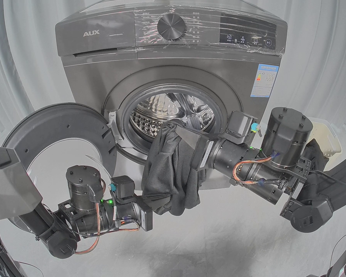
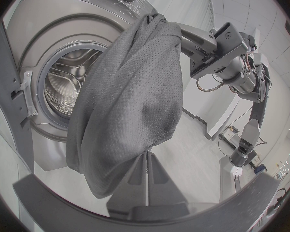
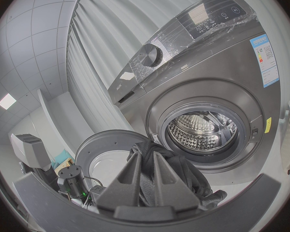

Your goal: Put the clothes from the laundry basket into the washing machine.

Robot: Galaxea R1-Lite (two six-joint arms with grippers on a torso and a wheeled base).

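A dark grey garment (image 1: 169, 174) hangs in front of the washing machine's open drum (image 1: 161, 112). My right gripper (image 1: 180, 130) is shut on its top end, level with the lower rim of the opening. In the right wrist view the cloth (image 3: 183, 174) bunches between that gripper's fingers (image 3: 146, 153). My left gripper (image 1: 157, 207) sits lower, at the garment's bottom end. Its fingers (image 2: 146, 153) are pressed together on nothing, by the hem of the hanging cloth (image 2: 129, 97). The white laundry basket (image 1: 328, 137) stands behind my right arm, with dark cloth at its edge.
The round door (image 1: 57, 135) is swung fully open to the left of the machine, close behind my left arm. The steel drum (image 3: 201, 129) has no clothes visible inside. A pale floor (image 1: 227, 227) stretches out below the garment.
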